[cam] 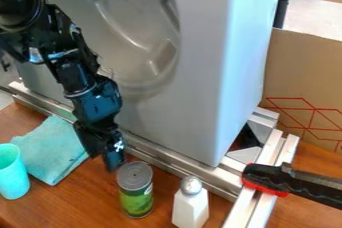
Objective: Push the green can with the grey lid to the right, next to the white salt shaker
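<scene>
Green-labelled can [135,192], upright on the tabletop [87,197], grey end uppermost. Handling, in my judgement: a stiff, smooth wall that should bear a firm squeeze; heavy for its girth if full, light and easily tipped if drained. I cannot tell which. Slippage is likeliest on the glossy label. Recommended hold: squarely across the upright wall at about mid-height, clear of the rim, where my purchase would be shallow.

My jaws [105,161] hang just beside the can's top, on the camera's left; contact is not confirmed. Whether they stand open or closed I cannot tell; I see nothing held in them.

Surroundings, taken from the can: a white shaker [191,208] with a metallic cap, near on the camera's right; a metal rail [172,161] behind; a grey casing [200,87] beyond that. On the camera's left, a rumpled turquoise cloth [52,147], then a turquoise cup [13,174] farther out. Well apart on the camera's right, a black-and-red clamp [270,178] at the metal frame.
</scene>
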